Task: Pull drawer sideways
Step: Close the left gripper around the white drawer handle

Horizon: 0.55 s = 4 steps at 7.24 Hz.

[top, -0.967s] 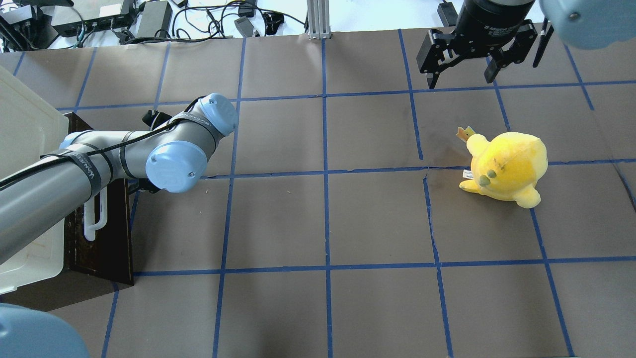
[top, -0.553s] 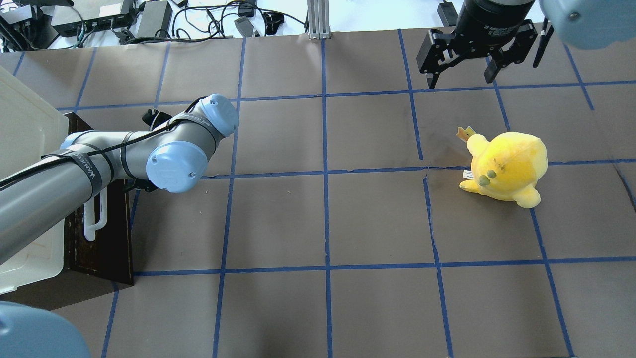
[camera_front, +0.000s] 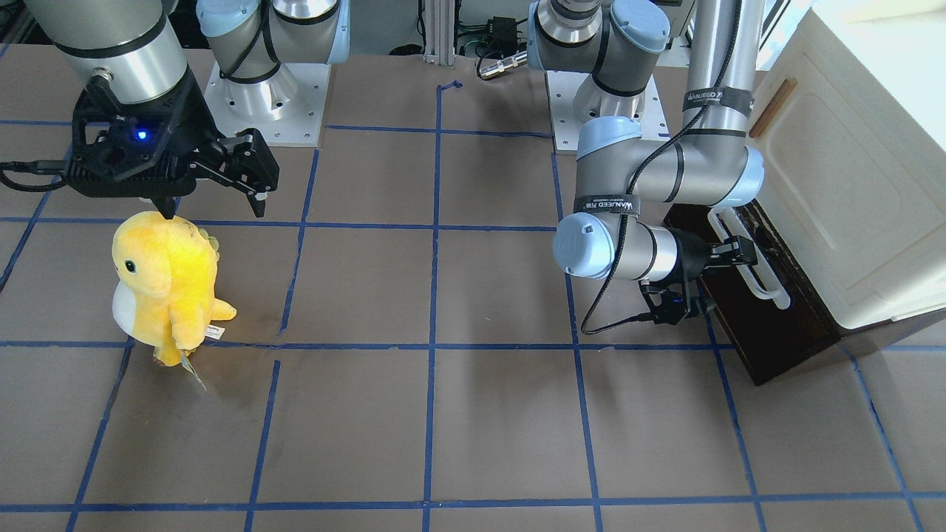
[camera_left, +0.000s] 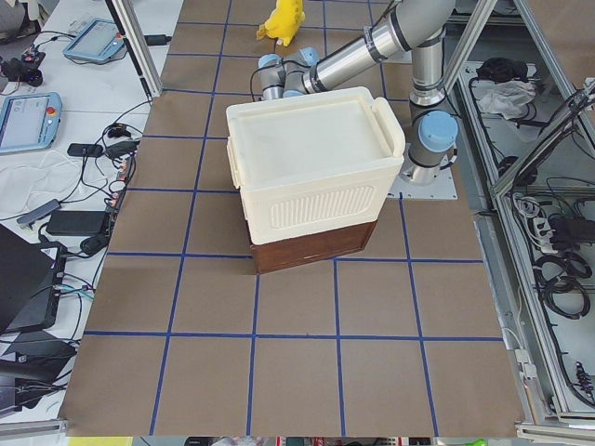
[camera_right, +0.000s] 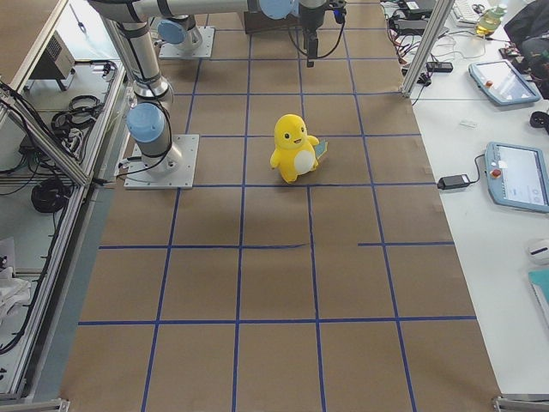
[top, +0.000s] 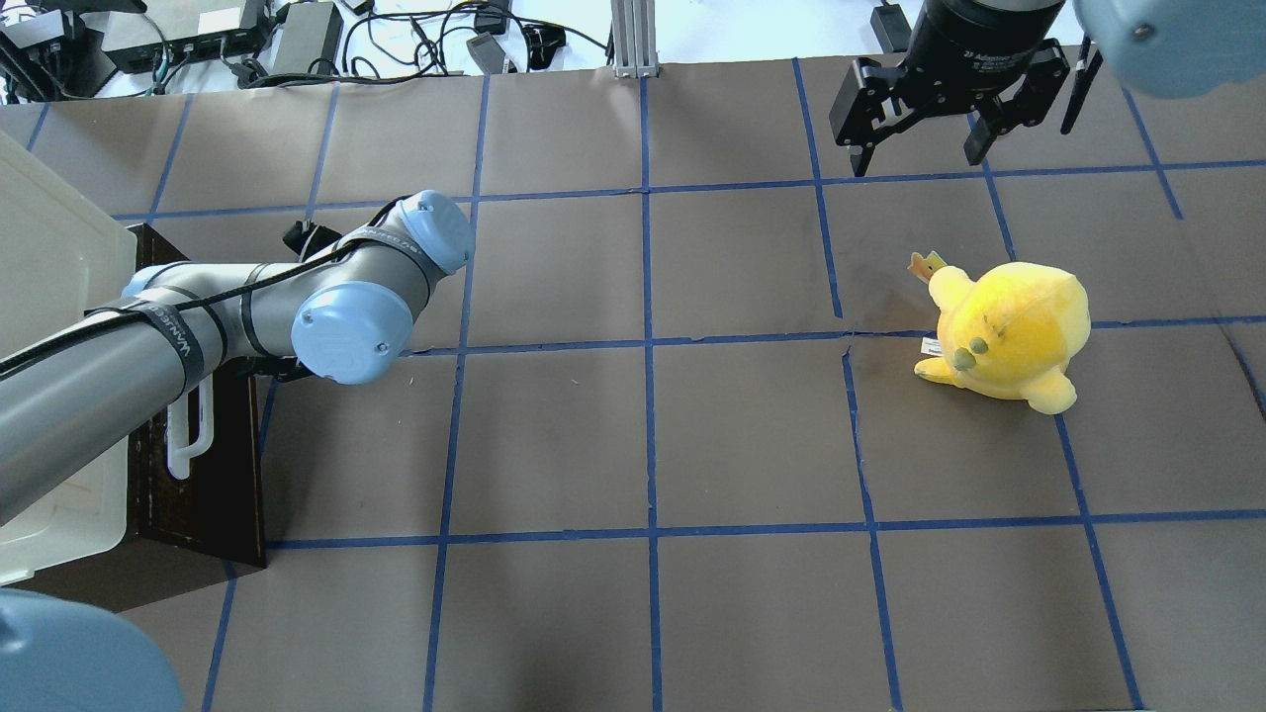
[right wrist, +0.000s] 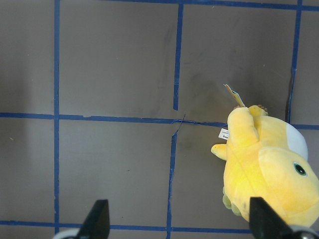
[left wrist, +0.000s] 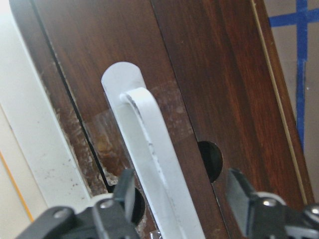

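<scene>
The drawer's dark brown front [camera_front: 772, 325] lies at the foot of the cream cabinet [camera_front: 850, 185], and its inside is not visible. Its white bar handle [left wrist: 149, 149] runs along the front and also shows in the overhead view [top: 188, 440]. My left gripper [left wrist: 179, 199] is open, with one finger on each side of the handle and gaps to it. It also shows in the front view [camera_front: 728, 255]. My right gripper [top: 920, 153] is open and empty, hovering beyond the yellow plush toy [top: 1009, 331].
The yellow plush toy [camera_front: 166, 277] stands on the brown paper with blue tape lines, on my right side. The cream cabinet door has a small brown handle [camera_front: 772, 107]. Cables and power boxes [top: 247, 35] lie past the table's far edge.
My left arm's wrist has shifted very slightly. The drawer, the toy and my right gripper have not visibly moved.
</scene>
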Each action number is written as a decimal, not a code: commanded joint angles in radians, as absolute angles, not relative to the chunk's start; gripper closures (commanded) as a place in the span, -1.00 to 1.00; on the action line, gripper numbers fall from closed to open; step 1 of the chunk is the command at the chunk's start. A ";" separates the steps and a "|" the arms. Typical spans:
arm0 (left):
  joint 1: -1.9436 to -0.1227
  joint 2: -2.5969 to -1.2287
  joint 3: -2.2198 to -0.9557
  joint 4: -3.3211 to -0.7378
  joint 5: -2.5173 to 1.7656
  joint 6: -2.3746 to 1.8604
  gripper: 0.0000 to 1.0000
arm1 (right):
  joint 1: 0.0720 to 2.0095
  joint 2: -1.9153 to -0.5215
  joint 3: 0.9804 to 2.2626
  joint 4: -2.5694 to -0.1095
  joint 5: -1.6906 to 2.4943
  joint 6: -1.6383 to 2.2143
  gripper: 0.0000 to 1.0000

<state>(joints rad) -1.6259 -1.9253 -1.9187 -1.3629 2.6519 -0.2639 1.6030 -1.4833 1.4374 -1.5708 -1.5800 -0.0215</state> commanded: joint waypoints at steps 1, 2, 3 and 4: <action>-1.611 -1.928 -1.921 -1.362 2.655 -0.264 -0.25 | 1.603 -1.483 1.437 -1.571 -1.580 -0.021 -1.00; -1.592 -1.927 -1.928 -1.364 2.654 -0.261 -0.24 | 1.603 -1.483 1.437 -1.571 -1.580 -0.021 -1.00; -1.592 -1.931 -1.930 -1.362 2.655 -0.262 -0.24 | 1.603 -1.483 1.437 -1.571 -1.580 -0.023 -1.00; -1.592 -1.933 -1.925 -1.364 2.652 -0.255 -0.24 | 1.603 -1.483 1.437 -1.571 -1.580 -0.023 -1.00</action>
